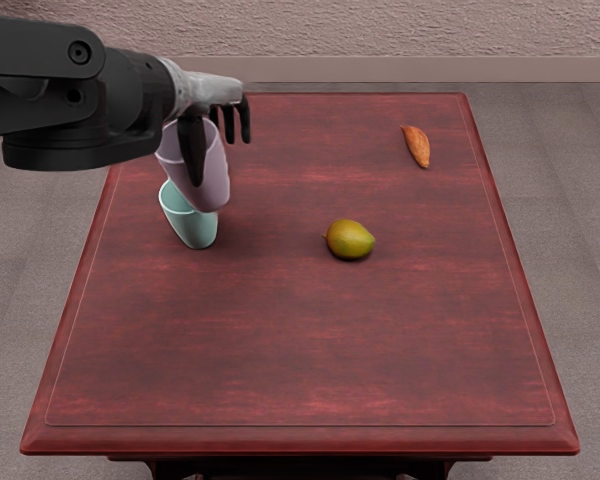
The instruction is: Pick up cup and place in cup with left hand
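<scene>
At eleven o'clock over the red table (pixel 300 350), the left hand (pixel 208 92) grips a tilted lilac cup (pixel 216 182) between thumb and fingers, overlapping the teal cup (pixel 192 230) at ten, near the left edge. A broad gap separates the cups from a yellow-green fruit (pixel 350 240) near center.

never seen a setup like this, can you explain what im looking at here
This is a computer-simulated humanoid robot, seen in one picture taken from its head, looking down at a slant on a dark red table. The black arm coming in from the left ends in the left hand, which holds a lilac cup. On the table near it is a teal cup, partly hidden behind the lilac one; whether they touch, I can't tell. A yellow-green fruit and a small orange-brown item also lie there. The right arm isn't in view.
</scene>
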Controlling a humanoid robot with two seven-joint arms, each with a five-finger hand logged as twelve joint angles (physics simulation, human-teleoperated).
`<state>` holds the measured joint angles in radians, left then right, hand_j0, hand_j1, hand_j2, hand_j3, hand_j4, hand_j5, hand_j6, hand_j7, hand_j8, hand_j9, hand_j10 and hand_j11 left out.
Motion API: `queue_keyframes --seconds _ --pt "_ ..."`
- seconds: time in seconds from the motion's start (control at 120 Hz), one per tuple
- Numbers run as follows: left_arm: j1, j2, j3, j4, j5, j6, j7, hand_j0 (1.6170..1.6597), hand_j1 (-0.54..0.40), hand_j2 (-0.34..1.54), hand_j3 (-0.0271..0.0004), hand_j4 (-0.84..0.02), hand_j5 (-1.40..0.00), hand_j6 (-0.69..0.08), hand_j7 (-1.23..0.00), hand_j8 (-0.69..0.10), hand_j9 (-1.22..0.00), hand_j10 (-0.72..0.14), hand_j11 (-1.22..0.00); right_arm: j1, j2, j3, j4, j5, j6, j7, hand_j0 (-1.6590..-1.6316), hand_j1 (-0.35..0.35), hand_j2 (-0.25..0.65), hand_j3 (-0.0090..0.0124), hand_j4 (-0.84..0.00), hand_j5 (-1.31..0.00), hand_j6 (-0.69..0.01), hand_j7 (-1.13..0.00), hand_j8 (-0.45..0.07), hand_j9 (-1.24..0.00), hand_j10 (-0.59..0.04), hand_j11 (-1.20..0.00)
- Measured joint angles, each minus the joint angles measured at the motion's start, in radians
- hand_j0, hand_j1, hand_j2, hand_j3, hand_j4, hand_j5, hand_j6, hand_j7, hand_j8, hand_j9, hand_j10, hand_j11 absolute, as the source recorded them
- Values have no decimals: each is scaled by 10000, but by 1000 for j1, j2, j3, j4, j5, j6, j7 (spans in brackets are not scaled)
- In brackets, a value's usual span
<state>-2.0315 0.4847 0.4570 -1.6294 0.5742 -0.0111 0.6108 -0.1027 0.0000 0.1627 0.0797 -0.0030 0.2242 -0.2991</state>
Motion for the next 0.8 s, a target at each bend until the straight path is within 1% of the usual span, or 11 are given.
queue_keyframes --seconds 0.067,0.208,0.333,0.45,0.533,0.592,0.675,0.7,0.8 --pt "9 0 0 9 10 0 0 16570 -1677 1927 0 -4729 -6413 -4727 -6412 -3854 -6438 -3361 -6323 0 0 0 0 0 0 0 -16581 -3491 0 0 -4 -1 -6 0 -5 0 -3 0" --pt "27 1 -1 29 33 3 0 16573 -1679 2164 0 -4726 -6412 -4723 -6413 -4022 -6436 -3478 -6311 0 0 0 0 0 0 0 -16581 -3491 0 0 -4 -1 -6 0 -5 0 -3 0" --pt "60 -1 -1 61 56 9 0 16573 -1649 2201 0 -4736 -6400 -4734 -6400 -4112 -6408 -3569 -6313 0 0 0 0 0 0 0 -16581 -3491 0 0 -4 -1 -6 0 -5 0 -3 0" --pt "63 0 -1 85 71 13 0 16574 -1622 2335 0 -4743 -6389 -4742 -6388 -4192 -6375 -3656 -6307 0 0 0 0 0 0 0 -16581 -3491 0 0 -4 -1 -6 0 -5 0 -3 0" --pt "64 -1 -1 91 77 14 0 16574 -1645 2181 0 -4764 -6369 -4766 -6365 -4217 -6332 -3694 -6304 0 0 0 0 0 0 0 -16581 -3491 0 0 -4 -1 -6 0 -5 0 -3 0" --pt "82 0 -2 94 82 15 0 16576 -1717 2296 0 -4795 -6333 -4795 -6332 -4214 -6326 -3615 -6303 0 0 0 0 0 0 0 -16581 -3491 0 0 -4 -1 -6 0 -5 0 -3 0" --pt "91 13 -2 95 89 15 0 16574 -1669 2042 0 -4787 -6342 -4787 -6341 -4235 -6346 -3672 -6312 0 0 0 0 0 0 0 -16581 -3491 0 0 -4 -1 -6 0 -5 0 -3 0" --pt "96 15 -2 96 90 15 0 16576 -1653 2311 0 -4798 -6325 -4797 -6326 -4255 -6340 -3625 -6304 0 0 0 0 0 0 0 -16581 -3491 0 0 -4 -1 -6 0 -5 0 -3 0" --pt "99 14 -3 96 92 15 0 16579 -1759 2394 0 -4793 -6329 -4792 -6330 -4378 -6329 -3681 -6294 0 0 0 0 0 0 0 -16581 -3491 0 0 -4 -1 -6 0 -4 0 -3 0"
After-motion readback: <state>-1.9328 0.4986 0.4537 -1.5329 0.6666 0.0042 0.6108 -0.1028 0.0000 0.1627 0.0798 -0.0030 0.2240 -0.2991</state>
